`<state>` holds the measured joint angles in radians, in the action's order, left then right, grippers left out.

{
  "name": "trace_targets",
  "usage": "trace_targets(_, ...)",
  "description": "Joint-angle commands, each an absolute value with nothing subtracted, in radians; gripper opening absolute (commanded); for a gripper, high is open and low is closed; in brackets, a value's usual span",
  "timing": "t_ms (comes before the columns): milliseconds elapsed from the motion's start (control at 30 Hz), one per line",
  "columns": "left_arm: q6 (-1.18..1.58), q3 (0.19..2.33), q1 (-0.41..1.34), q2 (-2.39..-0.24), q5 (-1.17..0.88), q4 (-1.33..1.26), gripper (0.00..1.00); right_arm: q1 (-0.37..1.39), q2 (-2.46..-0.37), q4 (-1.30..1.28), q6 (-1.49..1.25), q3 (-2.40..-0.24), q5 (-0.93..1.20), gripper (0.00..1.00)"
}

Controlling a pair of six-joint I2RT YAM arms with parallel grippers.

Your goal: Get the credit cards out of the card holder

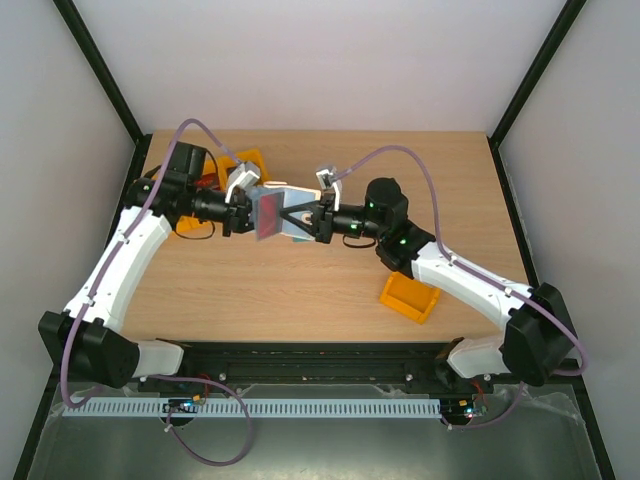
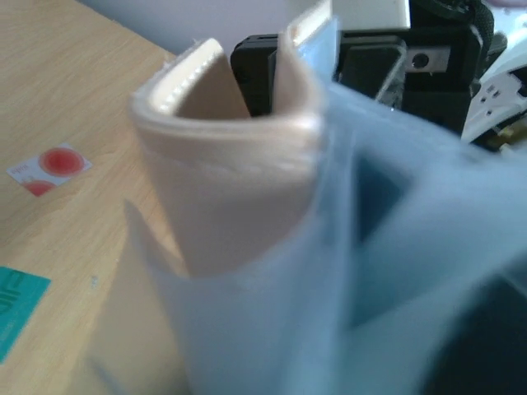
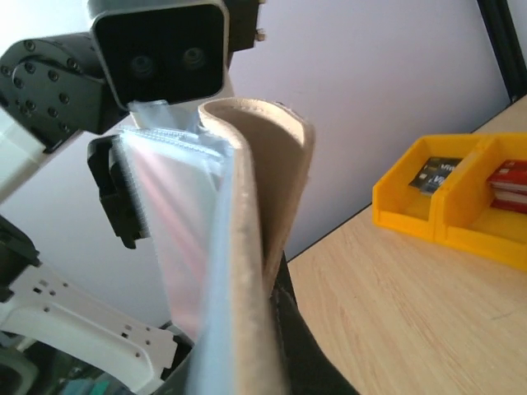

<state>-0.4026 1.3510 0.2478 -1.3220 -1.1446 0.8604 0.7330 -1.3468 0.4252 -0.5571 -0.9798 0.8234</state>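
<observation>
The card holder (image 1: pixel 292 224) hangs above the middle of the table between both arms. Its cream cover (image 2: pixel 222 189) is folded, and its bluish clear sleeves (image 2: pixel 272 329) fan out toward the left wrist camera. A dark red credit card (image 1: pixel 269 212) shows inside a sleeve. My left gripper (image 1: pixel 243 212) is slightly open on the sleeve side, its fingers hidden behind plastic. My right gripper (image 1: pixel 316 220) is shut on the cream cover (image 3: pixel 255 247), one dark finger (image 3: pixel 309 354) pressed against it. A white card with a red circle (image 2: pixel 51 164) and a teal-green card (image 2: pixel 16 304) lie on the table.
Orange-yellow bins (image 3: pixel 445 197) holding other cards stand on the table behind the left gripper (image 1: pixel 250 162). Another orange bin (image 1: pixel 410 298) sits near the front right, close to the right arm. A black frame edges the table.
</observation>
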Motion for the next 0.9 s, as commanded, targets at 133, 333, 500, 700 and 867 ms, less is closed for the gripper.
trace_targets(133, -0.559, 1.4, 0.184, -1.31, -1.186, 0.985, 0.54, 0.694, -1.269, 0.418, -0.544, -0.957, 0.801, 0.02)
trace_targets(333, -0.763, 1.416, 0.127, -1.303, -1.211, 1.136, 0.81, 0.671, -1.233, 0.365, -0.508, -0.946, 0.867, 0.02)
trace_targets(500, -0.856, 1.45, 0.12, -1.292, -1.249, 1.21, 0.89, 0.666, -1.224, 0.286, -0.455, -0.965, 0.884, 0.02)
trace_targets(700, -0.489, 1.453, 0.121, -1.281, -1.268, 0.953, 0.73, 0.667, -1.227, 0.315, -0.462, -0.971, 0.942, 0.02)
trace_targets(867, -0.4, 1.416, 0.121, -1.282, -1.253, 0.873, 0.4, 0.667, -1.228, 0.358, -0.485, -0.965, 0.981, 0.02)
